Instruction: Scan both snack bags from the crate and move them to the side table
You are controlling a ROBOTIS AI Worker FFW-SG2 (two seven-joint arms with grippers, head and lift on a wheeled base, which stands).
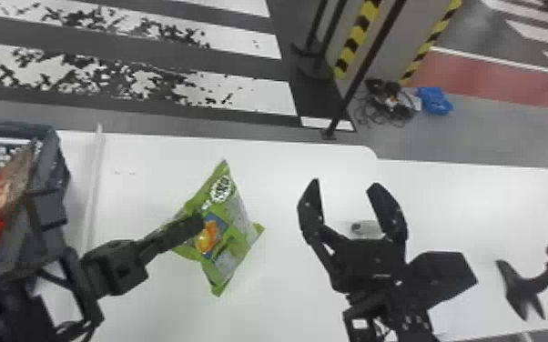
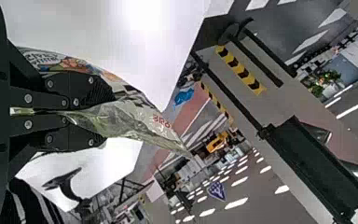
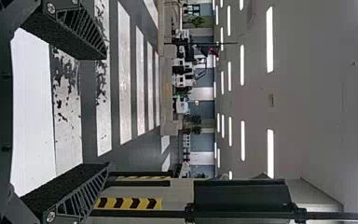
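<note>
Green snack bag (image 1: 234, 223): right of the crate (image 1: 61, 168), over the white table (image 1: 150, 159), ends slanting far and near; looks lifted to me
How it handles: guessing super light, soft and puffy, thin slick film, and chips that crush if I squeeze too hard
Where to grab: I'd go for a flat edge or gathered film, not the puffy middle; a shallow bite could slip, imo
Left claw (image 1: 198, 223): in from the near left, fingers nearly closed, flat pads pinching a fold of the bag's film on its left side
Right claw (image 1: 346, 185): spread wide, right of the bag, nothing between the fingers
Red snack bag (image 1: 4, 195): in the crate at the left, leaning by the wall; probably the same soft handling, so I'd pinch its top edge
</note>
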